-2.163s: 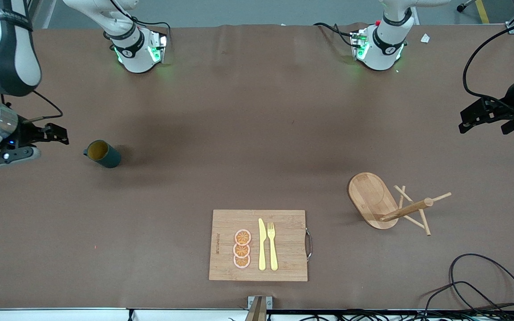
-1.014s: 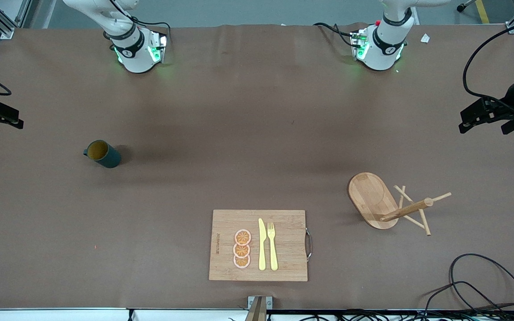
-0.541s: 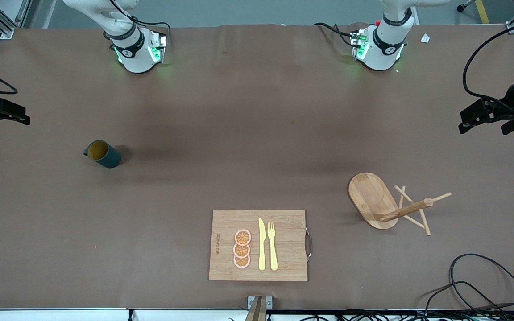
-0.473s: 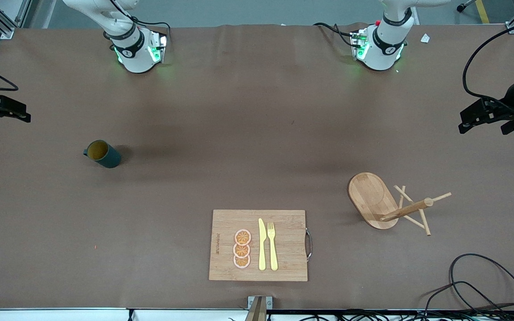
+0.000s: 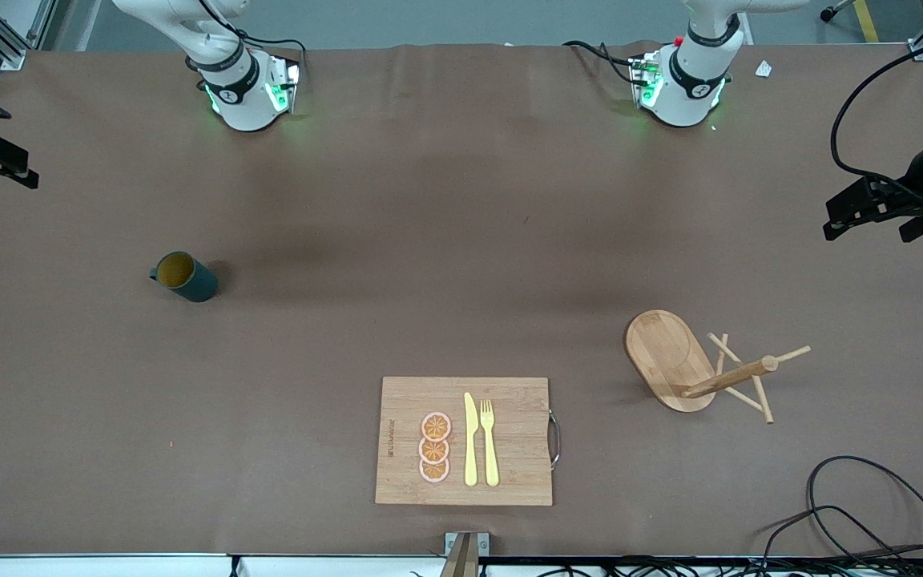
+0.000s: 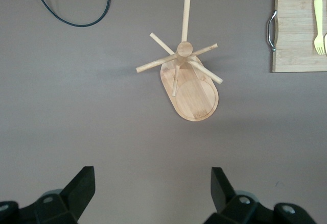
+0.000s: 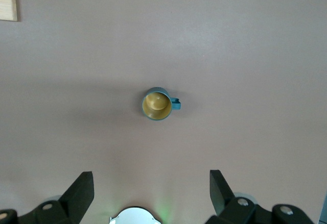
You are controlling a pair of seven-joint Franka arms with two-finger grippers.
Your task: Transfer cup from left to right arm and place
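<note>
Both claws, left gripper (image 6: 150,193) and right gripper (image 7: 150,193), hang open and empty; the cup (image 5: 185,276) stands upright on the table (image 5: 461,240), so placing looks done.

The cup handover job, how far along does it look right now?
It looks finished. The cup stands upright on the table toward the right arm's end, touched by neither arm. The right gripper is open, high over the cup. The left gripper waits open above the wooden mug tree. Nothing is in hand.
</note>
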